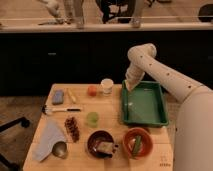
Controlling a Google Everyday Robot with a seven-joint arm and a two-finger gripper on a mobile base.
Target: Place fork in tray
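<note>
The green tray (147,107) lies on the right side of the wooden table. My gripper (129,86) hangs from the white arm (150,62), pointing down over the tray's back left corner, close above the rim. I cannot make out the fork apart from the gripper; only a pale tip shows at the gripper's lower end. No fork shows on the tray's bottom or on the table.
A white cup (106,85) stands just left of the gripper, beside a red fruit (92,91). A green cup (92,118), a black-and-white handled tool (60,110), a yellow stick (72,95), a grey cloth (48,137), a dark bowl (100,144) and an orange bowl (137,142) fill the table.
</note>
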